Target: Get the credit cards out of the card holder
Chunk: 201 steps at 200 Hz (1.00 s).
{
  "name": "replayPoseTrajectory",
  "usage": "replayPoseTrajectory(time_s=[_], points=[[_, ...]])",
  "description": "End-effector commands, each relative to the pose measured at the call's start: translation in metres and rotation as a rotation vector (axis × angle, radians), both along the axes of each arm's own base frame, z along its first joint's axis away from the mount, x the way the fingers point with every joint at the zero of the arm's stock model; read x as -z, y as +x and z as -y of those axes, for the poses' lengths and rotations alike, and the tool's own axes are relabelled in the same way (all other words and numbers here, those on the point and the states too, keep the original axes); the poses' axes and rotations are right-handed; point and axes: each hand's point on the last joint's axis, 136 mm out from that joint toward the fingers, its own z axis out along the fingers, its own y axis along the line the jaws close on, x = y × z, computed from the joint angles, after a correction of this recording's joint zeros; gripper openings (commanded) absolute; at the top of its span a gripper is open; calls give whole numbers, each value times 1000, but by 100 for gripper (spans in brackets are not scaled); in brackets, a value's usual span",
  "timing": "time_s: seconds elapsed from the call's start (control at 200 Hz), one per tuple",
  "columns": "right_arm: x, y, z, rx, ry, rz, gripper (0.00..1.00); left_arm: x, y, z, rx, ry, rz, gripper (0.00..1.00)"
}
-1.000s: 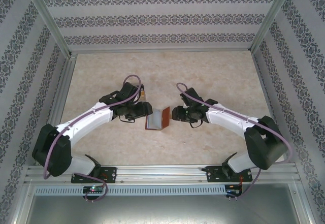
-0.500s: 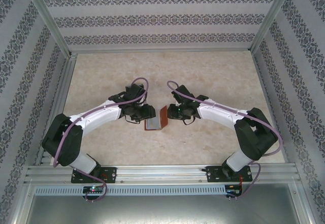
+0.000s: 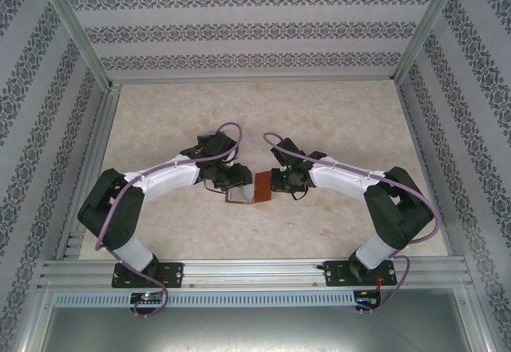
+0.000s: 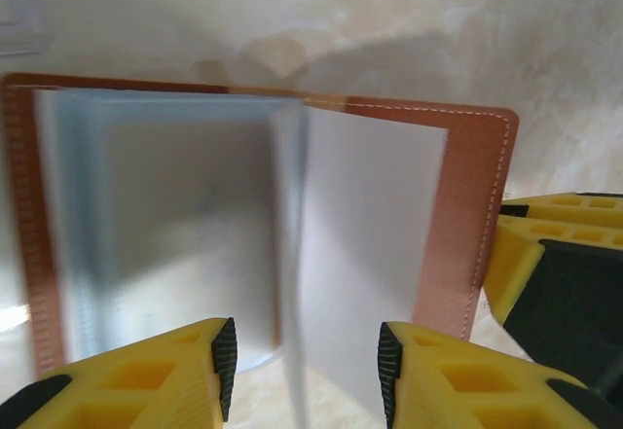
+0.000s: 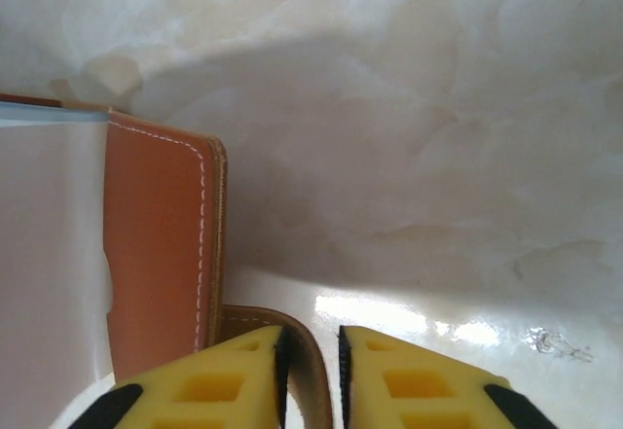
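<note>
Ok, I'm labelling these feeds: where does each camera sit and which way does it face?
Top external: fixed above and behind the arm bases, looking down over the table; both arms show, left gripper and right gripper either side of the card holder.
Left wrist: on the left arm, looking past its own yellow fingers at the open card holder and its pale credit cards.
Right wrist: on the right arm, looking down at the table; its fingers are slightly apart at the card holder's tab.
Shared: all three see the card holder.

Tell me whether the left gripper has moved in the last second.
Yes. The left gripper has shifted right, away from the table's left rail, toward the card holder.
</note>
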Motion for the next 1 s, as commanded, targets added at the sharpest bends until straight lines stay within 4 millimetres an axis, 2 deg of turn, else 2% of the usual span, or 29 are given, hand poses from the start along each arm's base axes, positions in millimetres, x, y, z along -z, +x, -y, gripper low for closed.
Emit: replayPoseTrajectory(time_s=[0.0,0.13,0.23,0.355,0.615,0.809,0.999], points=[[0,1,5,14,-9,5,29,-11,5,34,70,-80,37,45],[-14,4,6,34,26,41,36,-15,4,58,125,-123,42,45],[-23,3,9,57,60,59,39,-11,4,67,148,-120,32,45],[-24,-5,15,90,95,57,42,-6,6,74,154,-120,13,45],[-21,-28,14,137,232,65,44,9,6,76,143,-108,-25,45],[-31,-34,8,139,333,117,49,13,7,79,140,-99,-38,45],[-20,-34,-4,120,330,84,43,6,10,76,124,-87,-24,46]])
